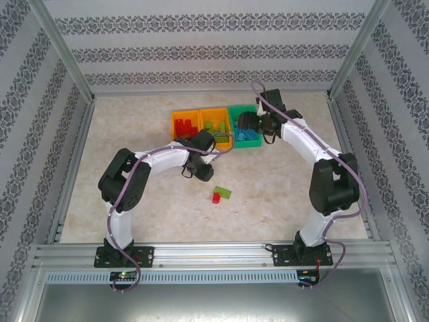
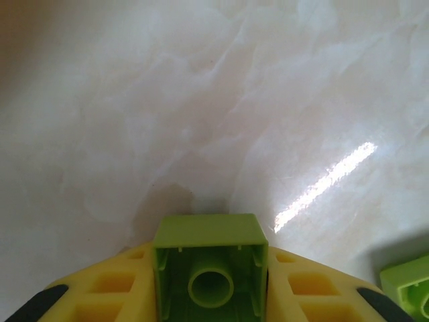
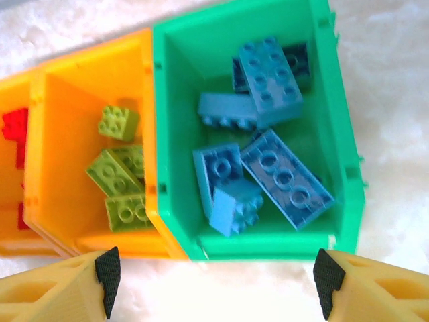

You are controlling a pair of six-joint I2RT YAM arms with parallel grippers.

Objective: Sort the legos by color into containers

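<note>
Our left arm [image 1: 157,157] is bent hard at the elbow and reaches across the surface [image 1: 120,127], with the left hand [image 1: 200,166] sitting just in front of the bins. In the wrist view it's clamped on a lime brick [image 2: 209,268]. The brick's hollow underside faces the camera and the yellow fingers [image 2: 100,295] hug both sides.

The right arm [image 1: 305,141] stretches forward. The right hand [image 3: 218,282] hovers at the near edge of the green bin [image 3: 348,168], spread wide with nothing in it.

Blue bricks [image 3: 285,178] are piled in that bin, lime ones [image 3: 114,171] are in the middle bin [image 3: 87,74], and red ones [image 3: 15,124] are in the left bin [image 3: 17,94]. A loose red brick [image 1: 216,198] and a loose lime brick [image 1: 224,193] lie touching on the surface between the arms.
</note>
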